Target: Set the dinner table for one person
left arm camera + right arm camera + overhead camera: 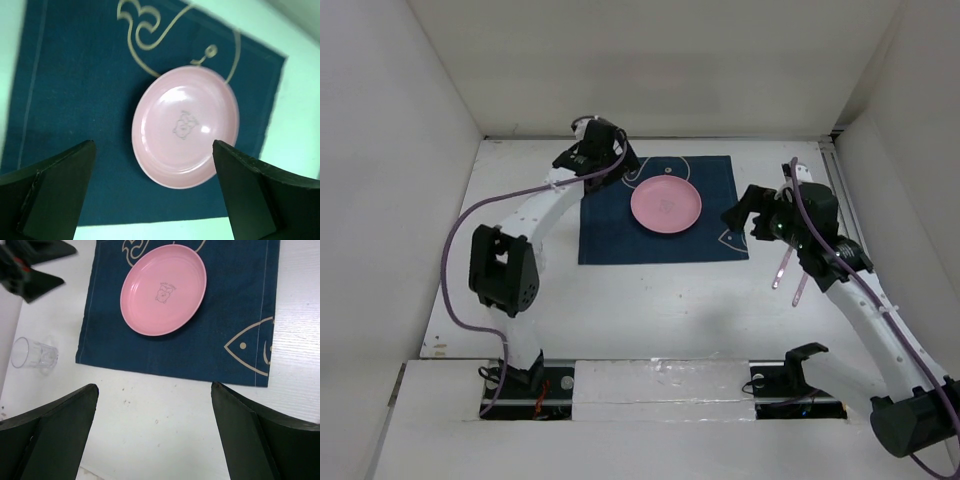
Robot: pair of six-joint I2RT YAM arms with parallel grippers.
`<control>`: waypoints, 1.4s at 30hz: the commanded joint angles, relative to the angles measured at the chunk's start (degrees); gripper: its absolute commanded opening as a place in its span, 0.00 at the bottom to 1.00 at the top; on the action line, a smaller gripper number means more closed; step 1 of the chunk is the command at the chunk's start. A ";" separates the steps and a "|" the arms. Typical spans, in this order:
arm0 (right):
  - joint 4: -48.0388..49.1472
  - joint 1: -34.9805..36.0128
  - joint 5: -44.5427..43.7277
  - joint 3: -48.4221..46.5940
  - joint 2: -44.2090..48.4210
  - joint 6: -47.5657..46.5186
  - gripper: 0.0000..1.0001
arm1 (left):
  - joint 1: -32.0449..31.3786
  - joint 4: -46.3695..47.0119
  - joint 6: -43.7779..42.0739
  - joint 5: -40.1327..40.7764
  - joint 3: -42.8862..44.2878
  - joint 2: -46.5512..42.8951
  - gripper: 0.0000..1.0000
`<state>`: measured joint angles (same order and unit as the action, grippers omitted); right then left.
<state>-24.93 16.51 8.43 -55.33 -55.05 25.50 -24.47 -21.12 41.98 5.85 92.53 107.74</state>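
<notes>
the white worktop (670,300) lies under both arms, carrying a navy fish-print placemat (610,235) with a pink plate (665,205) on it. left tool (153,145) and right tool (154,386) hang spread and empty. two pink sticks (782,268), maybe cutlery, lie right of the placemat.

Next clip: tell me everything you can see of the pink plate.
The pink plate is round and shallow with a low raised rim, glossy like plastic or glazed ware, with a small outlined drawing at its centre. It is empty and lies flat, right way up, on the navy placemat, covering part of a cream fish drawing. Nothing else touches it.
</notes>
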 commanded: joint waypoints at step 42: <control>13.06 21.01 -4.65 -7.34 -19.22 -0.36 1.00 | 19.46 -14.38 22.36 25.88 -44.72 -34.00 0.40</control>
<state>-15.33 36.62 3.46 -59.33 -74.32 25.28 -5.34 -35.40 61.93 28.67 47.59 74.74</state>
